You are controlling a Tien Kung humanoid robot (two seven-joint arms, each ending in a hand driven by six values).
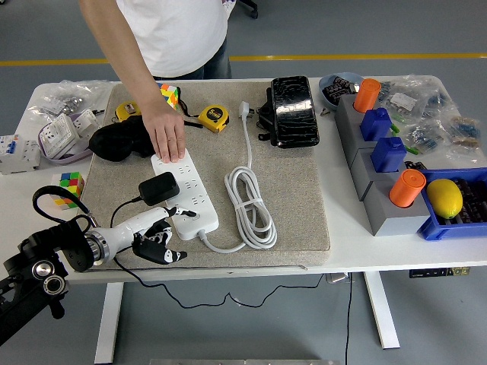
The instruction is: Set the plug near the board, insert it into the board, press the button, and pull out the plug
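The power strip point(185, 195) lies on the mat point(289, 190), coiled cable point(249, 204) right, plug point(159, 188) on its left edge.
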